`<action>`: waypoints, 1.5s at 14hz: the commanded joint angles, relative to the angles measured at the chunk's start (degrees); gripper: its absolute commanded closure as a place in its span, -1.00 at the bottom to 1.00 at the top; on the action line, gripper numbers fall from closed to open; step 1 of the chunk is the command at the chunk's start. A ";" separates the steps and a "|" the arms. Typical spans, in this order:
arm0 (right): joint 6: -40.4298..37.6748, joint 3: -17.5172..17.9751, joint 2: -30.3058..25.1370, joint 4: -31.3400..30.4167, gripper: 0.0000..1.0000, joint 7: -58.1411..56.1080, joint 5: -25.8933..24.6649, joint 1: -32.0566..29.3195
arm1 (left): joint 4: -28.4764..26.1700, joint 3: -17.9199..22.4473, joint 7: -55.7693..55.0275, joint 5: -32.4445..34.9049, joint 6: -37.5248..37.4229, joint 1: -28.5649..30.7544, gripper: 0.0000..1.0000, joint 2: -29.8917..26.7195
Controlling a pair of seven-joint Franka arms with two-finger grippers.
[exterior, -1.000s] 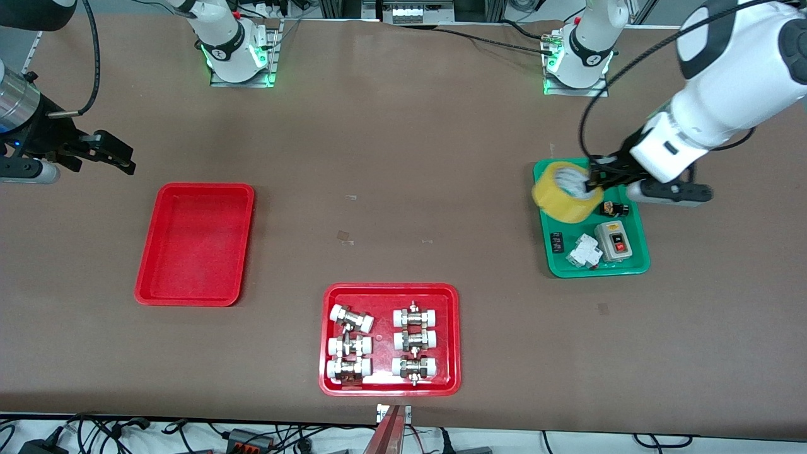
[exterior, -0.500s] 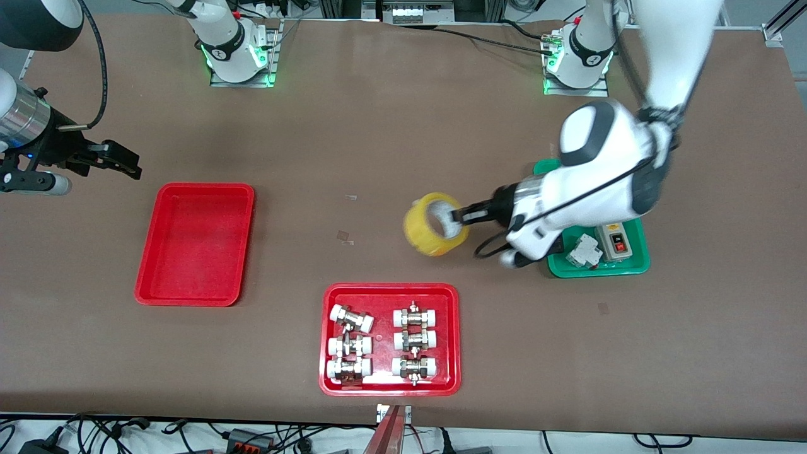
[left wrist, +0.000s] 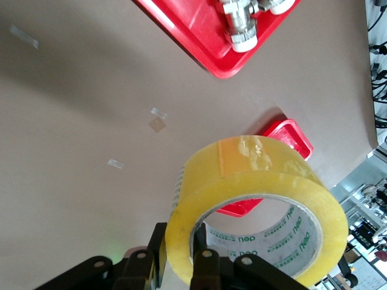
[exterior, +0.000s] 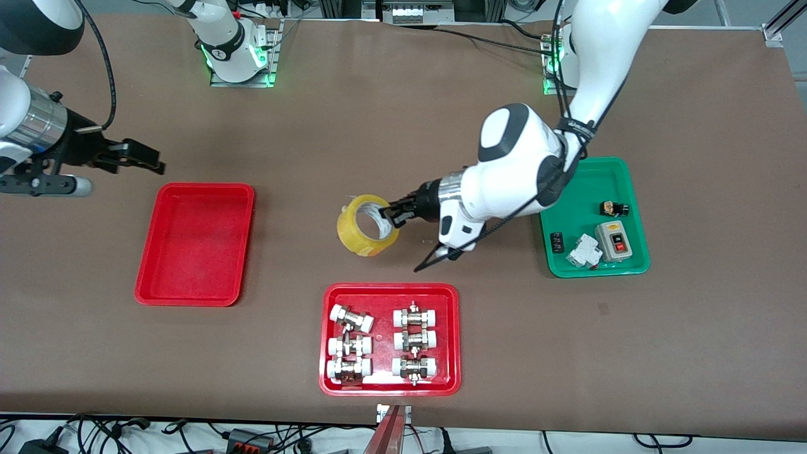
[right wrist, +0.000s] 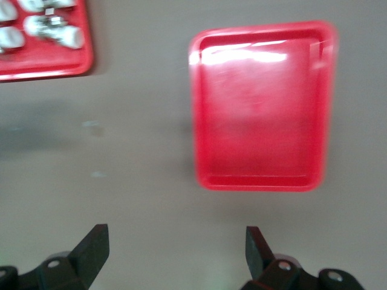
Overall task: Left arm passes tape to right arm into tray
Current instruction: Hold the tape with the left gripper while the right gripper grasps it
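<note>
Sitting nearest the front camera, the red tray of fittings (exterior: 389,339) holds six metal pipe fittings with white caps (exterior: 382,343) in two columns. Everything else is placed from this tray.

Farther from the camera than it, over the bare brown surface (exterior: 403,126) about mid-table, the left gripper (exterior: 392,215) carries the tape (exterior: 366,225). Its fingers (left wrist: 205,269) are closed through the wall of the roll, one inside the whitish core and one against the yellow outside, and the roll hangs tilted with its opening turned toward the right arm's end. The left arm (exterior: 536,151) reaches in from its base at the table's edge farthest from the camera.

Toward the right arm's end from the fittings tray, and a little farther from the camera, lies the plain red tray (exterior: 195,243) with nothing in it. The tape is well apart from it.

Toward the left arm's end, the green tray (exterior: 592,217) carries a grey switch box with red and black buttons (exterior: 613,241), a white breaker (exterior: 583,251) and two small dark parts.

At the right arm's end the right gripper (exterior: 129,159) hangs over the surface, just past the plain red tray's rim on the side away from the camera. Its fingers (right wrist: 94,244) are spread wide and hold nothing.
</note>
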 commanded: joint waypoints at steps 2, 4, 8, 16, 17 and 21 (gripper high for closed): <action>0.39 0.26 5.33 1.82 -1.00 -5.69 15.43 0.21 | 1.96 0.98 -1.87 -0.99 0.89 -1.41 1.00 0.87; 4.68 0.35 7.10 2.89 -1.00 -6.23 20.54 3.10 | 2.30 0.72 -2.22 -0.28 4.56 -2.29 1.00 2.80; 18.39 0.35 13.15 3.15 -1.00 -6.76 31.10 10.66 | 2.66 0.90 -14.94 -0.37 20.81 -7.30 1.00 5.35; 27.02 0.44 23.45 9.30 -1.00 -17.74 31.64 14.45 | 3.10 0.81 -15.84 -0.81 22.51 -8.00 1.00 5.88; 27.55 0.70 23.80 9.30 -1.00 -18.01 32.86 14.89 | 3.01 0.81 -15.76 -0.81 22.42 -8.09 1.00 5.88; 29.58 0.79 24.60 9.39 -1.00 -17.92 34.45 15.33 | 3.01 0.81 -15.67 -0.64 22.42 -8.18 1.00 5.88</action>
